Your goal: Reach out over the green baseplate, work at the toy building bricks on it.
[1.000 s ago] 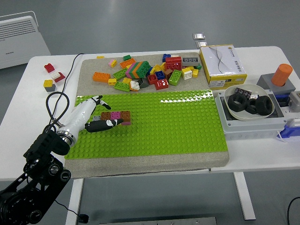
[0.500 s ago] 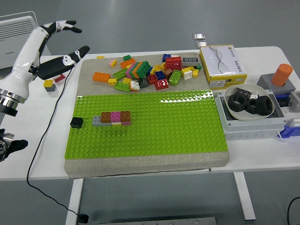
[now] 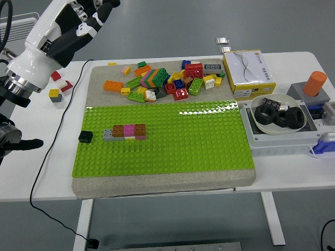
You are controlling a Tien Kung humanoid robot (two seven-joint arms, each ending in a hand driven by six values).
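The green baseplate lies on a grey mat in the middle of the table. A short row of bricks, grey, brown, pink and brown, stands on its left part. A small black brick sits alone just left of the row. My left hand is raised high at the picture's upper left, well away from the plate, with its fingers spread and holding nothing. A pile of loose coloured bricks lies on the mat behind the plate. The right arm is out of view.
A yellow and white box stands at the back right. A bowl of black rings sits on a grey case with an orange cylinder beside it. A few loose bricks and a black cable lie at the left.
My left hand has lifted off the baseplate, leaving the black brick beside the row, and has risen up to the upper left.
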